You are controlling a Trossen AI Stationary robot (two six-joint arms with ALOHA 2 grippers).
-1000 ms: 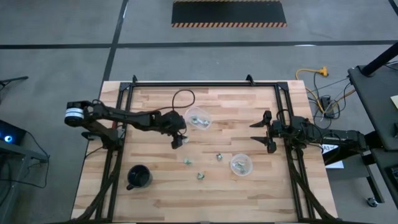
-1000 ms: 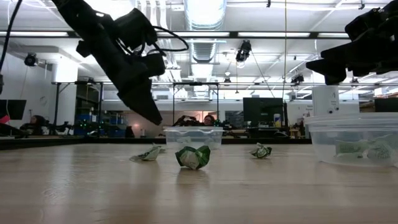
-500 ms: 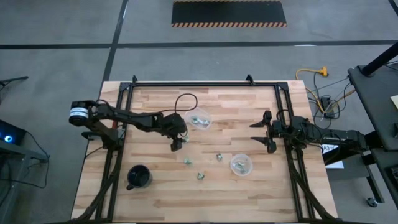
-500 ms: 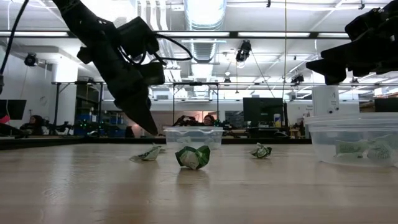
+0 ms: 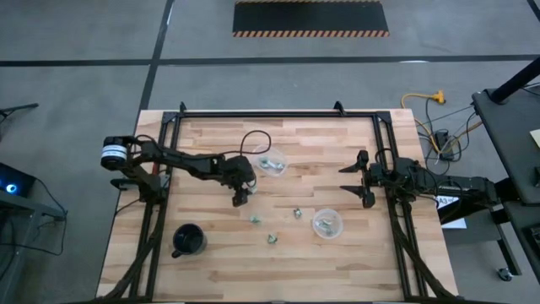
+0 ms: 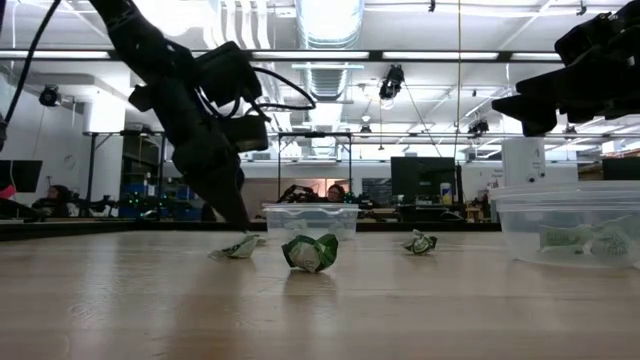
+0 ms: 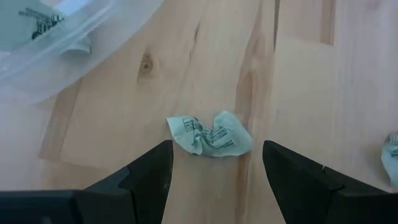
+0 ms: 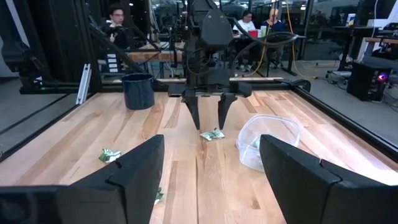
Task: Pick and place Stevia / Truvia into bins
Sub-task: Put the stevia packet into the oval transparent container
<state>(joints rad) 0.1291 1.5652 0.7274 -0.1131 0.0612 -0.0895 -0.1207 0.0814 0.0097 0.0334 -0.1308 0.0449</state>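
The left gripper (image 7: 212, 171) hangs low over the table (image 5: 211, 253) with its fingers spread wide, a crumpled green Stevia packet (image 7: 210, 134) lying between the tips, not yet grasped. Just beside it stands a clear cup (image 5: 271, 160) with packets inside. Three more packets (all crumpled) lie loose nearer the second cup (image 5: 326, 223). A black mug (image 5: 188, 241) sits well apart. The right gripper (image 5: 358, 180) waits released at the table's right edge.
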